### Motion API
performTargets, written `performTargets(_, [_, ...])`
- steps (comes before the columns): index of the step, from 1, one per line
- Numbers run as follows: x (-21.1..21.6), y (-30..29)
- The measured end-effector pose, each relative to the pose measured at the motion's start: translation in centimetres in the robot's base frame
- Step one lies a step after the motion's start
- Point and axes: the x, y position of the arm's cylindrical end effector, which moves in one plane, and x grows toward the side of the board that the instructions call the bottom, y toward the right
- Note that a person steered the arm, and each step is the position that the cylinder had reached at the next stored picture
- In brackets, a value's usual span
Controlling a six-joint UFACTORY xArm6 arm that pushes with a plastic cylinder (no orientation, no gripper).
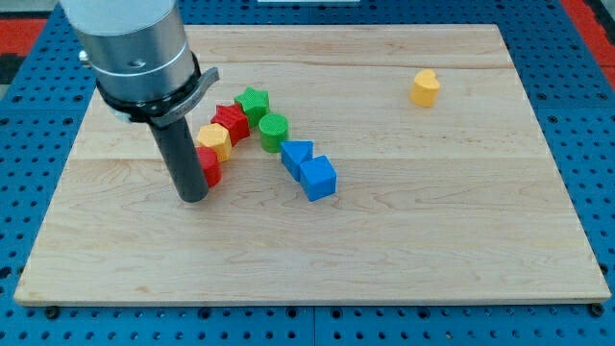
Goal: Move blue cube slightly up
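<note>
Tip [194,195] sits left of blue cube [318,178], w/ red block [210,167] between; no gripper, so we need to get below cube to push it up.

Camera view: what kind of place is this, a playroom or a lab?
Probably a robot lab bench, not a playroom. A wooden board lies on a blue table with rows of holes, and a robot arm's dark rod, my tip, stands left of the blue cube.
</note>
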Motion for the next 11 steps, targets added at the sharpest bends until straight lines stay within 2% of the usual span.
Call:
performTargets(1, [0.1,0.1])
performTargets(2, [2.8,2.8])
performTargets(4, [3.7,14.3])
performTargets(8, [-1.2,13.6])
performTargets(11, [-1.8,13.5])
